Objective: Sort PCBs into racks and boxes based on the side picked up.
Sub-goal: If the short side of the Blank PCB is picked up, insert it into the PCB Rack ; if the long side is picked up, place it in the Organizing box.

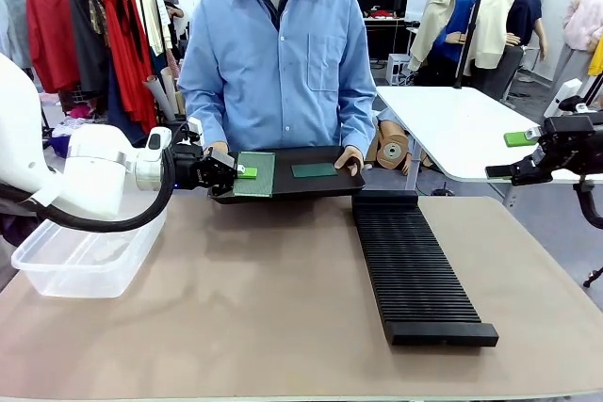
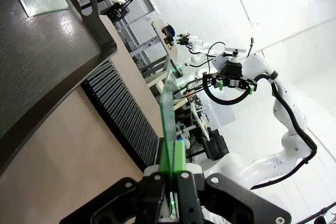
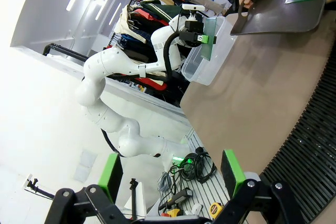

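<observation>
The left jaws pinch a PCB by its left edge, at the tray's left end. The right jaws hang spread at far right.

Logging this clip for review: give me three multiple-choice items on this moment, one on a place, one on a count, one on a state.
1. Where on the table is the clear box?
A. far right corner
B. left edge
C. middle

2. How many PCBs are in view?
A. two
B. four
C. none

3. The right tool is:
A. shut on a board
B. shut, empty
C. open, empty

Key:
1 B, it stands beside the left arm.
2 A, one PCB is in the left tool and one lies on the tray.
3 C, its pads stand wide apart with nothing between them.
</observation>
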`<state>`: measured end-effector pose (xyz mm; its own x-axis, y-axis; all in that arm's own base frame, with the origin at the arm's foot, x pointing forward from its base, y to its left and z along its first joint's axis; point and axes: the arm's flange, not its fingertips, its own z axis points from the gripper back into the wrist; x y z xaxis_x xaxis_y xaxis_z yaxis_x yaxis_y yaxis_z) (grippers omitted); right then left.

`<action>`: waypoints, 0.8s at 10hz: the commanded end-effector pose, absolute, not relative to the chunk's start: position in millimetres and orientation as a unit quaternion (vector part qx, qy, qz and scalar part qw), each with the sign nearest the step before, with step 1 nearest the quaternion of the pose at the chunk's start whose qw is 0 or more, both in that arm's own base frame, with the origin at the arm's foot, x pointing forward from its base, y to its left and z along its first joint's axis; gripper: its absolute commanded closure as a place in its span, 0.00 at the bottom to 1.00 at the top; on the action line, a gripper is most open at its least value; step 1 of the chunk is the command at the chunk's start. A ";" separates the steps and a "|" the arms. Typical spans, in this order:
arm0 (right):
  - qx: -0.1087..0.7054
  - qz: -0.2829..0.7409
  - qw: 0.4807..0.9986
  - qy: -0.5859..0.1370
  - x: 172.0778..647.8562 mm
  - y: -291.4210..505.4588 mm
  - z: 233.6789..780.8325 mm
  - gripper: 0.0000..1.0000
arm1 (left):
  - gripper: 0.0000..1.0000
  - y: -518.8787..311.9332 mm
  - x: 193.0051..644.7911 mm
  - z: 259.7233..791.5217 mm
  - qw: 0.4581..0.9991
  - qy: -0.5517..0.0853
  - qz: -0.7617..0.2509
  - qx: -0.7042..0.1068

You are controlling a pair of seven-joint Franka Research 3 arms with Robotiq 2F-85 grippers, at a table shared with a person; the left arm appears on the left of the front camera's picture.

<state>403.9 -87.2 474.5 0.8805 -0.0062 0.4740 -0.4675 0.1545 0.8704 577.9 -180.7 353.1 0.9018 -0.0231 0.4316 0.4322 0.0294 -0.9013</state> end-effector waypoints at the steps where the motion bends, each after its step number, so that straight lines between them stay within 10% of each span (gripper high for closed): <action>1: 0.634 0.155 0.735 -0.186 404.1 -86.8 476.9 0.00 | 1.00 -180.7 577.9 353.1 0.701 -0.151 -0.162 -0.677; 8: 0.634 0.155 0.735 -0.186 404.1 -86.8 476.9 0.00 | 1.00 -102.0 537.9 437.4 0.789 -0.082 -0.147 -0.591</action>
